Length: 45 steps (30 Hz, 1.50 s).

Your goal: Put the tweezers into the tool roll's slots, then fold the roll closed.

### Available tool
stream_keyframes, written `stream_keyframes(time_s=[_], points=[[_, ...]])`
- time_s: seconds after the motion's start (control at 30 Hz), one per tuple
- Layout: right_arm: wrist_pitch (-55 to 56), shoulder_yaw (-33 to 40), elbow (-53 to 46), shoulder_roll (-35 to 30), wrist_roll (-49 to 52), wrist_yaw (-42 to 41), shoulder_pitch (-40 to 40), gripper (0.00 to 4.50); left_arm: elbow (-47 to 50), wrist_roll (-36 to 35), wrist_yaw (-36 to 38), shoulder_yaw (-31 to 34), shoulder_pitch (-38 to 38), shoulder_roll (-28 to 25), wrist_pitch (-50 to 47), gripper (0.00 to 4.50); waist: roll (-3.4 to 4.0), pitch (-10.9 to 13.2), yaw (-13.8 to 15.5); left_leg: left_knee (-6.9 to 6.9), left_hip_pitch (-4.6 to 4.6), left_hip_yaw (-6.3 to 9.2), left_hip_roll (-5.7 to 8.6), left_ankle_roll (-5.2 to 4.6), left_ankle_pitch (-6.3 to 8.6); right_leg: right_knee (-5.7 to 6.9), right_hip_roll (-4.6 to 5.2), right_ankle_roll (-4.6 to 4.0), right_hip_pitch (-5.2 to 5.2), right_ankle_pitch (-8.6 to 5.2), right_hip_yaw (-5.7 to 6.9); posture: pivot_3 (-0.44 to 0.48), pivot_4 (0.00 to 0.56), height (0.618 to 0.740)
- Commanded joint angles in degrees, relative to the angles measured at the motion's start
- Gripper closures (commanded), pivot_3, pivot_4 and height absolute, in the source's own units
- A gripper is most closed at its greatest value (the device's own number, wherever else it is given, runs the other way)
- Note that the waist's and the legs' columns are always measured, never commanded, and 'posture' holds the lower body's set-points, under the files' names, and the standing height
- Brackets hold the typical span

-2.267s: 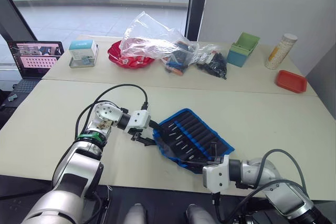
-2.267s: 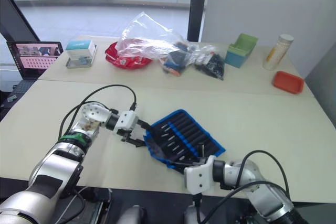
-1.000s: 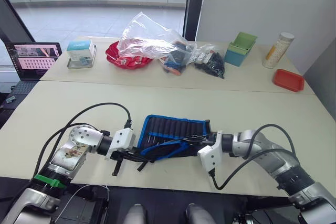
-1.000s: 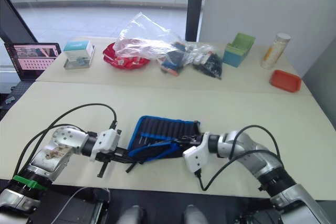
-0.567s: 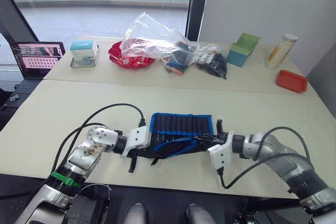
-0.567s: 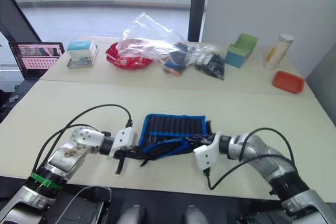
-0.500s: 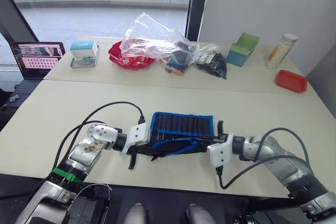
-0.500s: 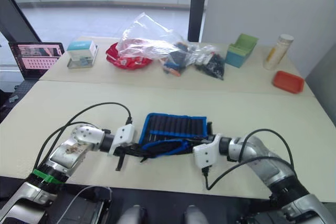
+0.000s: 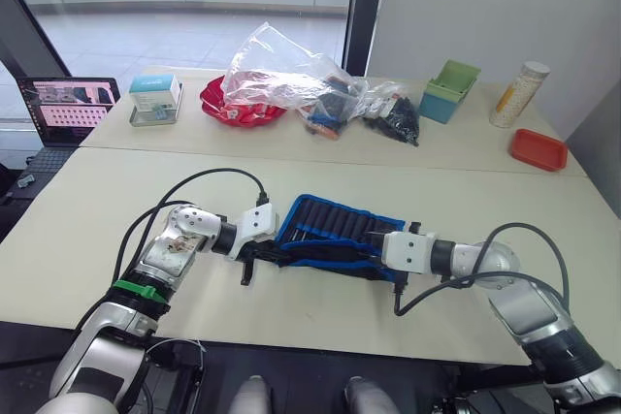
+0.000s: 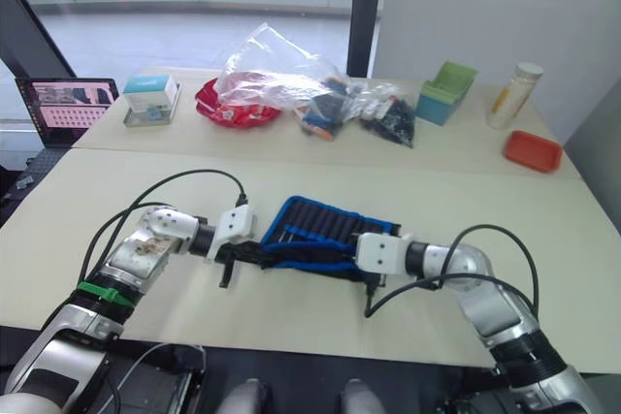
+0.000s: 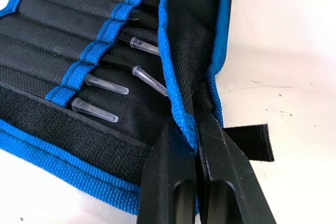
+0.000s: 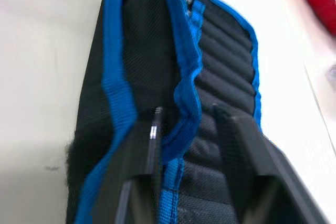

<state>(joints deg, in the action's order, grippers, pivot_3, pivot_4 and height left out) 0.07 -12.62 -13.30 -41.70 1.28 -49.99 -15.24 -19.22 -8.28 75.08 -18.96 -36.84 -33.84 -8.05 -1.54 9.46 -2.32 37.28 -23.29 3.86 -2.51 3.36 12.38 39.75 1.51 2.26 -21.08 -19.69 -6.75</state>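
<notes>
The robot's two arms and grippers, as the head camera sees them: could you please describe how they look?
Both arms are silver-grey metal with rounded joints and white blocks at the wrists, each trailed by a looping black cable. The left arm carries a green band. The left gripper and the right gripper each end in two slim black fingers.

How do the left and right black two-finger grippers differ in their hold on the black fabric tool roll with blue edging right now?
The left gripper is shut, pinching the folded flap's blue edge; the right gripper has its fingers apart, straddling that edge. The left gripper works the left end of the tool roll, beside the black strap; the right gripper is at the opposite end. Both are at the same folded-over flap.
</notes>
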Motion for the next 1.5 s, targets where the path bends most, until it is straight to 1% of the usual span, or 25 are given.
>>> stream_keyframes(time_s=[0.03, 0.1, 0.17, 0.33, 0.4, 0.47, 0.67, 0.83, 1.07, 1.13, 1.17, 1.2, 1.23, 1.27, 1.3, 1.4, 1.5], points=[[-9.23, 4.04, -13.25, -0.70, 9.30, -1.60, 2.39, 1.21, -0.01, 1.57, 0.44, -0.44, -1.07, 0.79, 1.02, 4.50, 0.00, 0.00, 0.12, 0.00, -0.02, 0.00, 0.01, 0.00, 0.00, 0.00, 0.02, 0.00, 0.00, 0.00, 0.00, 0.000, 0.150, 0.723], [-14.11, 3.80, -18.71, -0.30, 11.46, -0.95, 3.42, 1.21, 0.44, 1.96, 1.07, -0.79, -1.06, 1.21, 1.07, 4.50, 0.00, 0.00, 0.12, 0.02, -0.01, 0.02, 0.01, 0.00, 0.00, -0.01, 0.01, 0.00, 0.02, 0.00, 0.01, 0.000, 0.150, 0.723], [-17.10, 2.30, -22.09, 0.80, 11.14, 0.71, 3.78, 1.21, 1.21, 2.15, 1.64, -0.94, -0.85, 1.48, 0.68, 4.50, 0.00, 0.00, 0.11, 0.02, 0.00, 0.04, 0.02, 0.00, 0.00, 0.00, 0.01, 0.00, 0.02, 0.00, 0.02, 0.000, 0.150, 0.723], [-17.92, -3.95, -24.29, 4.96, 2.71, 7.18, 5.10, 1.21, 3.95, 2.78, 2.60, -1.78, -0.19, 1.47, 0.21, 4.50, 0.00, 0.00, 0.22, 0.03, -0.03, 0.09, 0.03, 0.00, 0.00, -0.03, 0.01, 0.01, 0.02, -0.01, 0.08, 0.000, 0.150, 0.723], [-16.97, -5.62, -21.82, 5.90, -2.55, 10.67, 6.56, 1.74, 5.88, 2.31, 2.80, -1.76, -0.13, 1.60, -1.28, 4.50, 0.00, 0.00, 0.28, 0.02, -0.08, 0.08, 0.04, 0.00, 0.00, -0.04, 0.02, 0.01, -0.01, -0.01, 0.08, 0.000, 0.150, 0.723], [-16.87, -5.29, -18.87, 7.09, -4.83, 13.93, 8.84, 2.36, 7.81, 1.95, 3.06, -1.88, -0.24, 1.71, -2.33, 4.50, -0.01, 0.00, 0.30, 0.04, -0.09, 0.09, 0.04, 0.00, 0.00, -0.06, 0.02, 0.02, -0.01, -0.01, 0.08, 0.000, 0.150, 0.723], [-16.58, -3.30, -16.97, 9.44, -6.07, 17.32, 11.89, 4.44, 8.49, 2.86, 2.63, -2.79, -0.59, 2.33, -3.06, 4.50, -0.01, 0.00, -0.09, 0.02, -0.08, 0.12, 0.02, 0.00, 0.00, -0.05, -0.01, 0.01, -0.02, -0.01, 0.10, 0.000, 0.150, 0.723], [-16.98, -1.70, -14.24, 10.67, -7.66, 20.33, 14.49, 4.48, 6.51, 5.03, 0.77, -3.68, -1.17, 3.83, -2.11, 4.50, -0.01, 0.00, -0.06, 0.02, -0.08, 0.14, 0.03, 0.00, 0.00, -0.05, -0.01, 0.01, -0.01, -0.01, 0.12, 0.000, 0.150, 0.723], [-19.21, -0.43, -11.43, 15.50, -6.45, 23.36, 17.11, 4.48, 4.21, 5.66, -0.03, -3.13, -1.81, 4.85, -1.78, 4.50, -0.01, 0.00, 0.00, 0.02, -0.07, 0.14, 0.04, 0.00, 0.00, -0.05, 0.00, 0.01, 0.01, -0.01, 0.11, 0.000, 0.150, 0.723], [-19.43, -0.36, -10.59, 16.88, -6.26, 24.26, 17.19, 4.50, 3.34, 5.89, -1.05, -2.66, -2.07, 5.21, -1.25, 3.92, 0.00, 0.00, -0.01, 0.02, -0.07, 0.14, 0.04, 0.00, 0.00, -0.05, -0.01, 0.01, 0.01, -0.01, 0.11, 0.000, 0.150, 0.723], [-19.44, -0.63, -10.17, 17.27, -6.65, 24.61, 17.02, 4.50, 2.87, 5.78, -1.35, -2.33, -2.07, 5.33, -0.55, 3.75, -0.01, 0.00, -0.01, 0.02, -0.07, 0.14, 0.04, 0.00, 0.00, -0.05, 0.00, 0.01, 0.02, -0.01, 0.10, 0.000, 0.150, 0.723], [-19.67, -0.87, -9.96, 17.68, -7.07, 24.91, 16.88, 4.50, 2.29, 5.34, -2.18, -1.45, -2.11, 5.57, -0.26, 3.43, 0.00, 0.00, -0.04, 0.02, -0.06, 0.14, 0.04, 0.00, 0.00, -0.05, -0.01, 0.01, 0.02, -0.01, 0.11, 0.000, 0.150, 0.723], [-19.84, -1.04, -9.85, 17.93, -7.36, 25.11, 16.80, 4.50, 1.89, 5.00, -2.69, -0.83, -2.15, 5.73, -0.09, 2.91, 0.00, 0.00, -0.05, 0.02, -0.05, 0.14, 0.04, 0.00, 0.00, -0.05, -0.01, 0.01, 0.02, -0.01, 0.10, 0.000, 0.150, 0.723], [-20.04, -1.09, -9.90, 18.14, -7.50, 25.28, 16.83, 4.50, 1.55, 4.76, -3.06, -0.24, -2.23, 5.68, 0.02, 2.81, 0.00, 0.00, -0.05, 0.02, -0.05, 0.14, 0.04, 0.00, 0.00, -0.05, -0.01, 0.01, 0.02, -0.01, 0.10, 0.000, 0.150, 0.723], [-20.10, -1.11, -10.01, 18.23, -7.56, 25.35, 16.97, 4.50, 1.41, 4.54, -2.78, 0.27, -2.17, 5.24, 0.74, 2.32, 0.00, 0.00, -0.05, 0.02, -0.05, 0.14, 0.03, 0.01, 0.00, -0.04, -0.02, 0.01, 0.02, -0.01, 0.11, 0.000, 0.150, 0.723], [-20.02, -0.44, -10.32, 18.17, -7.54, 25.80, 17.77, 4.50, 3.67, 0.78, -1.68, 3.52, -1.37, 4.20, -1.51, 1.38, 0.00, 0.00, -0.09, 0.02, -0.06, 0.15, 0.03, 0.01, 0.00, -0.04, -0.02, 0.01, 0.02, -0.01, 0.12, 0.000, 0.150, 0.723], [-19.86, 0.31, -10.07, 18.20, -7.37, 26.19, 17.69, 4.50, 4.65, -0.70, -2.41, 5.93, -0.62, 3.09, -1.62, 1.38, 0.00, 0.00, -0.13, 0.02, -0.06, 0.16, 0.02, 0.01, 0.00, -0.02, -0.02, 0.01, 0.01, -0.01, 0.12, 0.000, 0.150, 0.723]])
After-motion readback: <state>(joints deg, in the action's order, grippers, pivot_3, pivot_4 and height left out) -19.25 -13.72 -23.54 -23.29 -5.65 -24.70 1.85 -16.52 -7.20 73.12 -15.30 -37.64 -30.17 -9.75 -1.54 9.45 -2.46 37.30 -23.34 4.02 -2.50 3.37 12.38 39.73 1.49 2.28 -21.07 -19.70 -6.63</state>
